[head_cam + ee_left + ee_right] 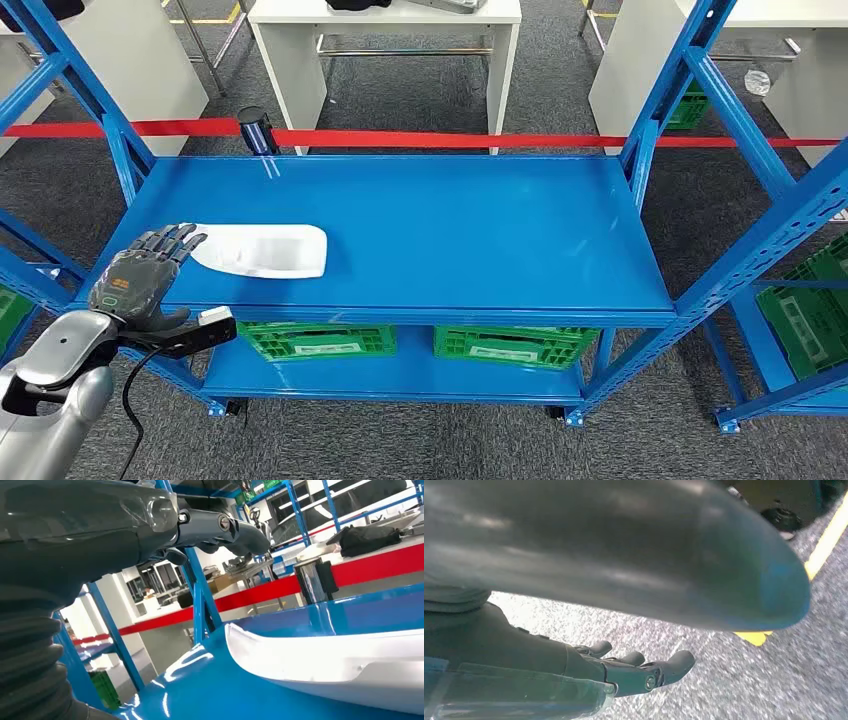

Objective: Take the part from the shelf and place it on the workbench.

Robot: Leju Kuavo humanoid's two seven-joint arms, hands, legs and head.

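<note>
The blue shelf (420, 230) is the largest thing in the head view, its top deck bare but for one item. That item is the white part (262, 250), a shallow moulded piece lying flat toward nine o'clock on the deck, near the front edge; lying low and open like this, it probably has to be taken by its near end or rim.

The left hand (150, 275) sits at about eight o'clock, at the part's end, with its fingers (172, 240) spread and extended toward the white edge, holding nothing. From the left wrist view the fingers (220, 530) hang above the deck and apart from the part (340, 660), so the grasp is judged not yet made.

The right hand (624, 672) hangs over grey carpet, fingers loosely apart and empty, likely kept out of the way since the part lies on the left.

Below the deck stand green crates (410, 342) on the lower shelf. At twelve o'clock a red barrier tape (450, 138) runs behind the shelf from a dark post (256, 128), with white tables (385, 40) beyond. Nothing lies between the left hand and the part.
</note>
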